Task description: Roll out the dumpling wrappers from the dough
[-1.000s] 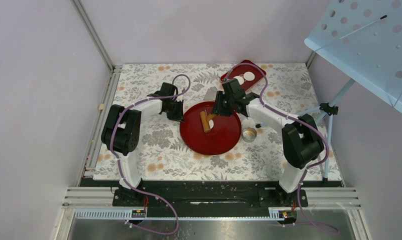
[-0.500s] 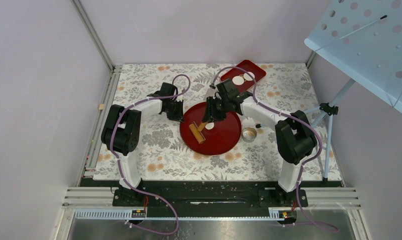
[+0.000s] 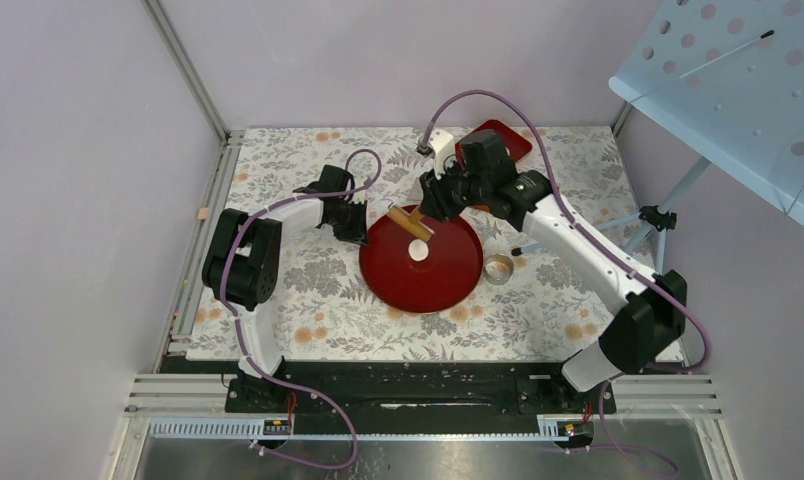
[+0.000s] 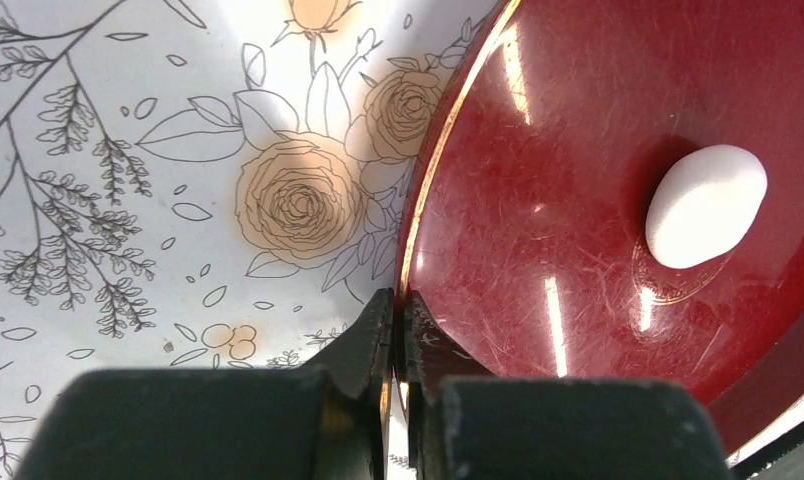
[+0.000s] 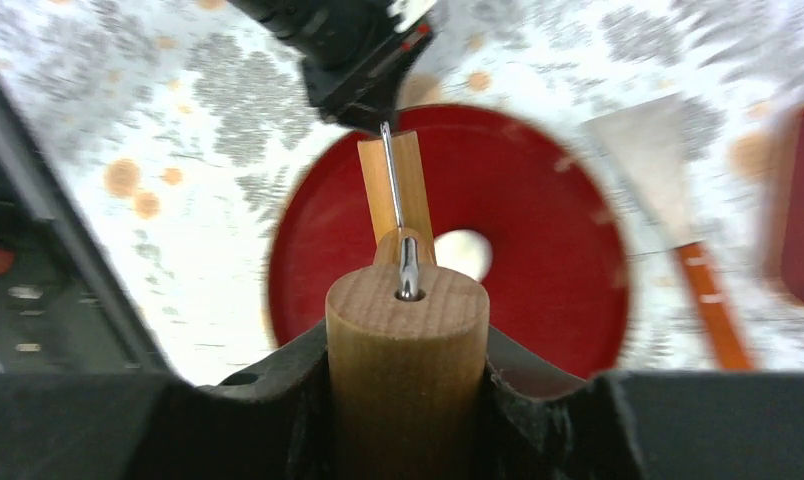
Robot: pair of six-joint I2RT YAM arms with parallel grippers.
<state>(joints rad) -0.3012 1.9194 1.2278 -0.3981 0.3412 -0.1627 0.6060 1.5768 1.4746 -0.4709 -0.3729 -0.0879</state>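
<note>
left gripper (image 4: 393,325) pinches plate (image 4: 538,260) rim; right gripper (image 5: 408,365) clamps rolling pin (image 3: 410,222). off-centre landing could shove dough (image 4: 705,205) aside.

A robot test cell in a lab was indicated: a flower-patterned bench (image 3: 308,300) was enclosed by plain lilac walls (image 3: 78,150) and aluminium rails (image 3: 188,70), and a left arm (image 3: 278,215) and a right arm (image 3: 588,250) were bolted at its near edge.

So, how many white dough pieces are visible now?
1: a small lump on the round red plate. The right arm covers most of the far red tray, so more may be hidden there.
</note>
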